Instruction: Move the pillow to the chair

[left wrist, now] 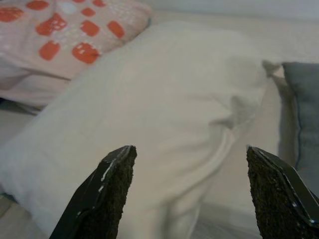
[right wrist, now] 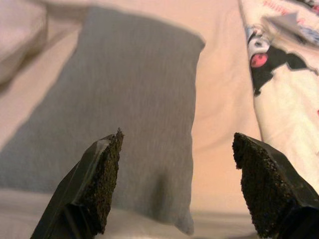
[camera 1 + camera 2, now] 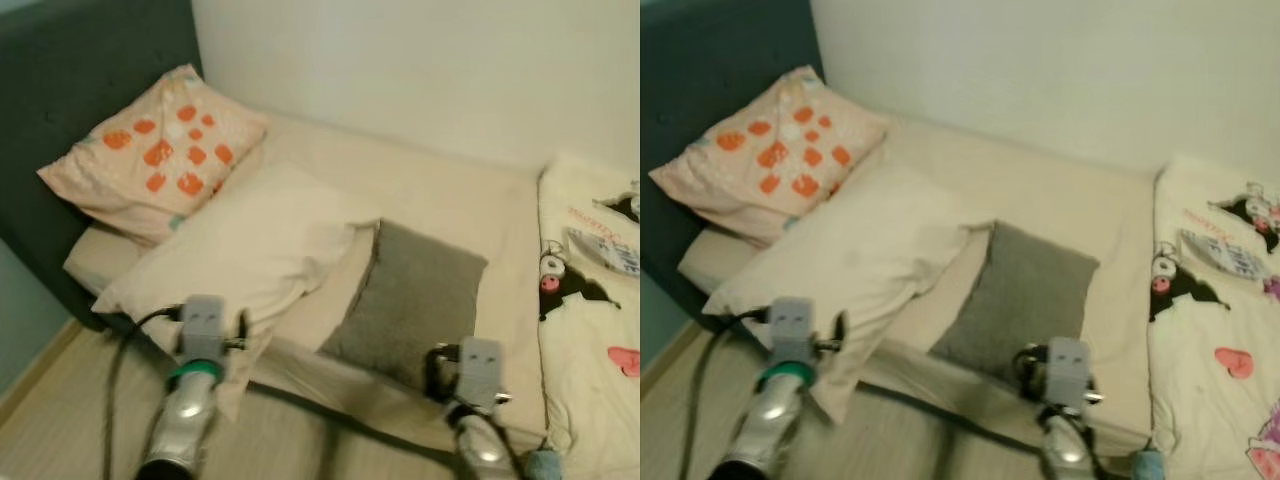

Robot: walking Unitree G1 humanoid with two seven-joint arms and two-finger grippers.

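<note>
Nearest the head camera are the two silver arms, raised side by side at the long side edge of the bed (image 3: 440,190); the left gripper (image 1: 187,194) has its two black fingers spread wide with nothing between them, and straight ahead of it, just past the fingertips, lies the big cream pillow (image 3: 250,245); the right gripper (image 2: 177,184) is likewise spread and empty, and it faces the grey pillow (image 3: 410,300), whose near edge sits just in front of its tips.

Which pillow the task means is not settled by the pictures; going by where each arm points, the left arm is nearer the cream one and the right arm nearer the grey one. The cream pillow lies flat, its long axis running diagonally from the near-left bed edge up toward the middle of the mattress, one corner drooping over the edge close to the left arm; the grey pillow lies flat too, long axis running away from the robot with a slight lean to the right, its left side touching the cream pillow.

Farther out, an orange-patterned pillow (image 3: 160,150) leans on the dark headboard (image 3: 60,90); a cartoon-print blanket (image 3: 590,300) covers the bed's right side.
</note>
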